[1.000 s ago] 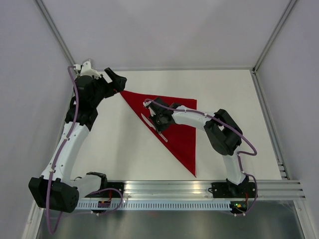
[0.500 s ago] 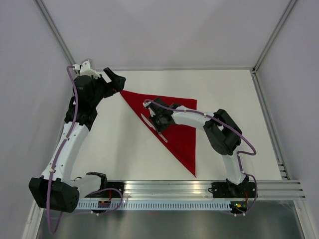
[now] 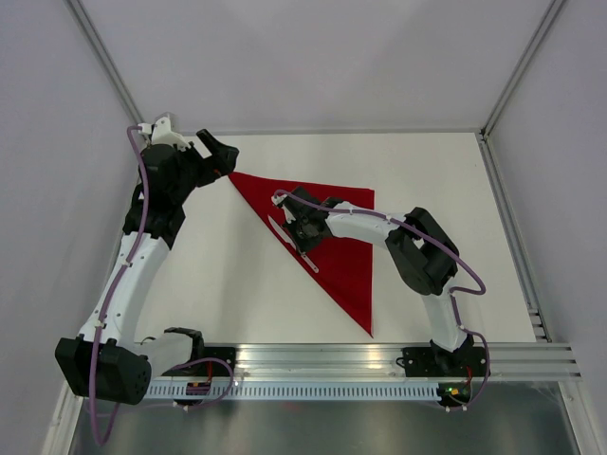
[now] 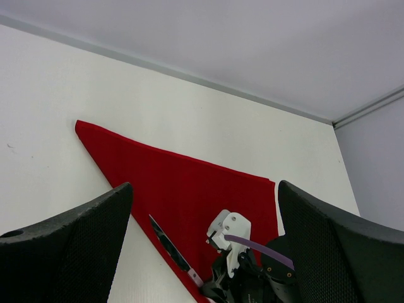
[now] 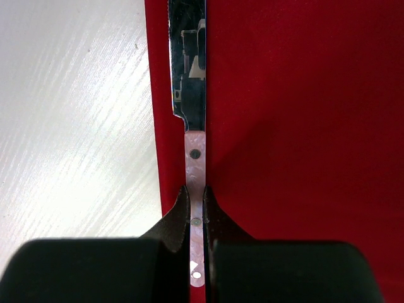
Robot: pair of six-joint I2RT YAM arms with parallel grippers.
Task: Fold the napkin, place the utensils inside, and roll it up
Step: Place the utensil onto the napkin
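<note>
Right gripper [image 5: 196, 201] clamped on knife [image 5: 187, 82] handle, blade running along napkin [image 5: 303, 126]'s left edge; left gripper [image 3: 223, 156] agape at far-left corner.

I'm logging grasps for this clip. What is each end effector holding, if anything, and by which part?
The right end effector pinches the knife by the middle of its pale handle. The left end effector is open, holding nothing.
</note>
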